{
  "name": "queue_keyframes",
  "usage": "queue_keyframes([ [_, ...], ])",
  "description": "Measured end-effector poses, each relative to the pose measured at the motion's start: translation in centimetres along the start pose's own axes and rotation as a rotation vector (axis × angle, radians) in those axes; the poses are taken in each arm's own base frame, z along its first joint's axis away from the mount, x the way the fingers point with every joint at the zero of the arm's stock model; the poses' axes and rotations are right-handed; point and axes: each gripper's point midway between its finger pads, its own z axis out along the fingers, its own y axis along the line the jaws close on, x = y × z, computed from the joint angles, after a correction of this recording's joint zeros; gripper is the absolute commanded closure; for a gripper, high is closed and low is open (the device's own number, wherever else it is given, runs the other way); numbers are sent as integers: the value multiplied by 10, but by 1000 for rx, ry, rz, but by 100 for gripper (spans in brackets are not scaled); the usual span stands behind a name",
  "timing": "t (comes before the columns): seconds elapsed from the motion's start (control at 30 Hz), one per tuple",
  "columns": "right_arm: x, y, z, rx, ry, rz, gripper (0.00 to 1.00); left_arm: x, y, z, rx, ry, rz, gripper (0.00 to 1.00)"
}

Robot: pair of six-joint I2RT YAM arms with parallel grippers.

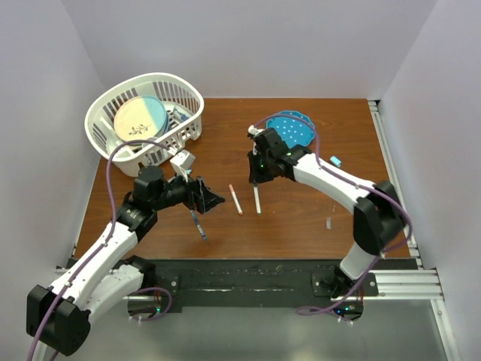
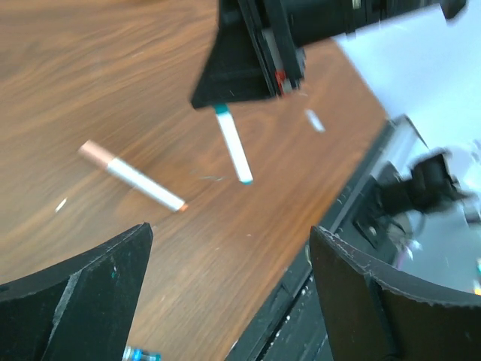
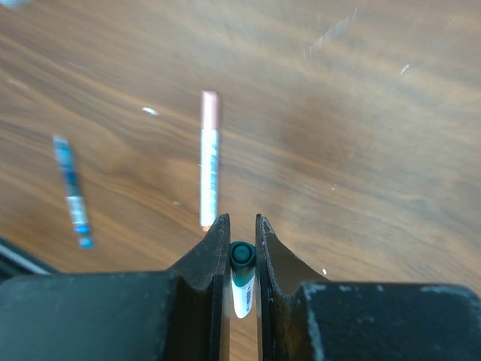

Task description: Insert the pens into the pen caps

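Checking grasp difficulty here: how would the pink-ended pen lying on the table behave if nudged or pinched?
The pink-ended pen looks like a thin rigid tube, so it is probably stiff and light. Its round barrel on the smooth wooden table would likely roll if nudged sideways.

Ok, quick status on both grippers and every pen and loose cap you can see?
Left gripper: open, empty.
Right gripper: shut on a pen.
Teal pen: gripped, near upright, tip up.
Pink pen: lying flat, free.
Blue pen: lying flat, free.
Light blue cap: loose on table.
Grey cap: loose on table.
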Motion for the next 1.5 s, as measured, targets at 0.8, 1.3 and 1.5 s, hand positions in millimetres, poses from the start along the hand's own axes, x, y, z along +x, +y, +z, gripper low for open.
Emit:
queue_keyframes([
  [0.8, 3, -29, 112, 158, 218, -35, 50, 12, 49, -21, -336, -18, -124, 10],
  [1.3, -44, -217, -35, 538, -15, 238, 50, -4, 33, -41, -316, -108, -57, 10],
  [1.5, 22, -253, -56, 627, 107, 332, 50, -5, 33, -41, -317, -109, -57, 10],
])
